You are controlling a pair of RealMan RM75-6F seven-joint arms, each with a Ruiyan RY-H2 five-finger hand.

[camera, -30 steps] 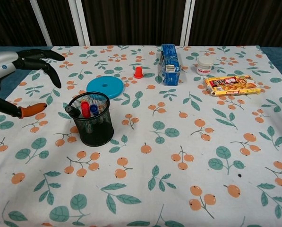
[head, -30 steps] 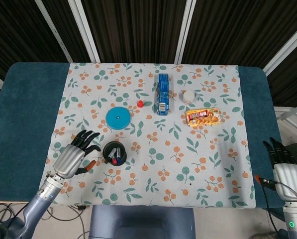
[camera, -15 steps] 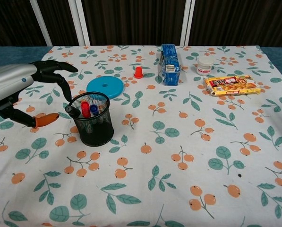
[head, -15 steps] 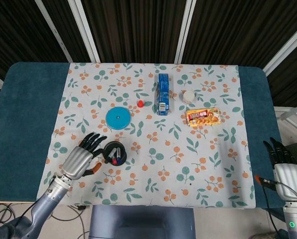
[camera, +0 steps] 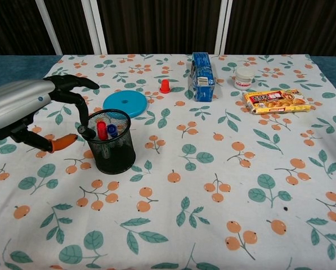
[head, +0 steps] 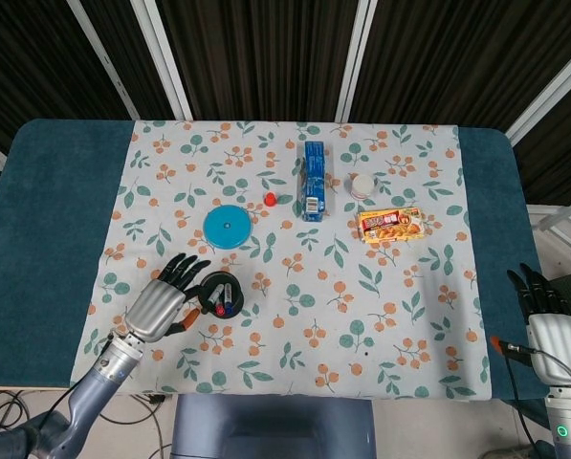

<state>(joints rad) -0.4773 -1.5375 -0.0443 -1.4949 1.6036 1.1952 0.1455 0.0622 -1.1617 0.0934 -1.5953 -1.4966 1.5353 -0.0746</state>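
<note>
My left hand (head: 163,303) (camera: 30,107) hovers just left of a black mesh pen cup (head: 221,294) (camera: 108,141), fingers spread and empty, the thumb close to the cup's wall. The cup stands upright on the patterned cloth and holds red, blue and black markers (camera: 103,130). My right hand (head: 549,323) hovers at the table's right edge, away from every object, fingers extended and holding nothing; the chest view does not show it.
A blue disc (head: 227,228) (camera: 126,103) lies behind the cup. Further back stand a small red cap (head: 270,199), a blue box (head: 312,180) (camera: 201,68), a white jar (head: 362,185) and a yellow snack packet (head: 390,225) (camera: 276,100).
My left hand has moved rightward toward the pen cup, closing the gap. The right hand and all objects have stayed in place.
</note>
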